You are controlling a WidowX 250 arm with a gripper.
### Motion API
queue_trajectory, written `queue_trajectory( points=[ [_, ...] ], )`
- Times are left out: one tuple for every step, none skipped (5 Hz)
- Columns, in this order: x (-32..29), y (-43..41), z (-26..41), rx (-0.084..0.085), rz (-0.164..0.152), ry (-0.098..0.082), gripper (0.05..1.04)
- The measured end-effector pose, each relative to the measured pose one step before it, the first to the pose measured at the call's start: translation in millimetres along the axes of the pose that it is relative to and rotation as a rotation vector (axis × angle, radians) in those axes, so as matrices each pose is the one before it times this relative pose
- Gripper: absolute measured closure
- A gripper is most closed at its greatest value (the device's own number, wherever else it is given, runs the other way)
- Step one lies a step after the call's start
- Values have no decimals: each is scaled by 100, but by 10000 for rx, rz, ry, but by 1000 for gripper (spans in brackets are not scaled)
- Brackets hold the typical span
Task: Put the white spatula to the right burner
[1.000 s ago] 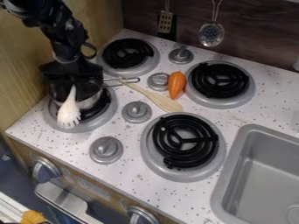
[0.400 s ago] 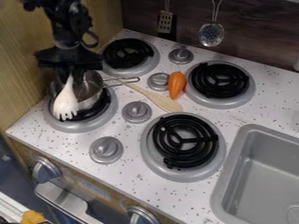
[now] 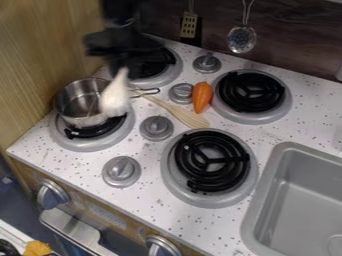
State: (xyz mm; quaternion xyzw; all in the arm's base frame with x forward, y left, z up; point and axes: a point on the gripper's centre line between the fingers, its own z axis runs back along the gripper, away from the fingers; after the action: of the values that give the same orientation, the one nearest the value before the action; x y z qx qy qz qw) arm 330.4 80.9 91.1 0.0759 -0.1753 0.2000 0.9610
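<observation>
1. White spatula (image 3: 115, 97): hanging head-down, overlapping the right-hand rim of the metal pot (image 3: 81, 121) in my view; contact uncertain.
2. Gripper (image 3: 119, 67): closed on the spatula's upper end.
3. Progress: I judge grasp and lift done; carriage to a right burner (image 3: 210, 161) and release there remain.

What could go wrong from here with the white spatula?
The white spatula hangs from the hand across the metal pot's right rim in this view, so it might catch and shift the pot. The carrot and wooden spatula lie between there and the right-hand burners; carried too low, it could knock them.
</observation>
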Motion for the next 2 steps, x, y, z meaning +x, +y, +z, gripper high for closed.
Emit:
queue_trajectory(
  points=[
    [-838, -3674, 1102, -74, -306, 218, 852],
    [-618, -4503, 242, -513, -350, 326, 852]
  ],
)
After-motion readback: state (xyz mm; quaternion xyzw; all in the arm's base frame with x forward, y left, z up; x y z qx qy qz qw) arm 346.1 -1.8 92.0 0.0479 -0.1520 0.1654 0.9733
